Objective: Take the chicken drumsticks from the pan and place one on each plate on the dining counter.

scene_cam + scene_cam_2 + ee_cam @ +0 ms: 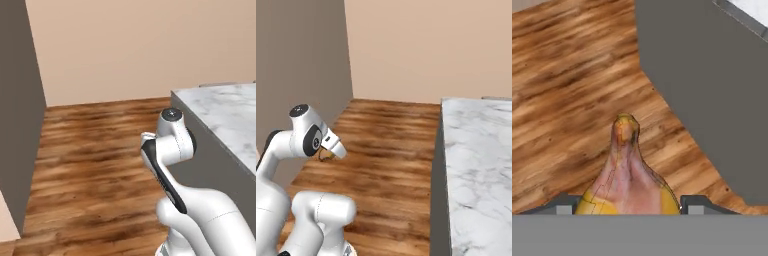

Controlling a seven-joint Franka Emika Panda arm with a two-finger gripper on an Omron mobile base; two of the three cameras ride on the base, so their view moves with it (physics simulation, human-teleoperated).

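In the hand view a golden-brown chicken drumstick [627,170] sits between my two finger tips, its thin end pointing away from the hand. My gripper [629,207] is shut on its thick end and hangs above the wooden floor. The dining counter [225,120] with its white marble top stands to the right of the arm [481,150]. Its grey side wall [712,100] crosses the hand view at the upper right. In the right base view a small brown bit of the drumstick [325,156] peeks out under the wrist. The pan and the plates are out of view.
Wooden floor [100,150] stretches ahead to a beige wall [140,50]. A tall grey cabinet side [15,125] stands at the left, also visible in the right base view [301,60]. The counter's edge runs close along the arm's right.
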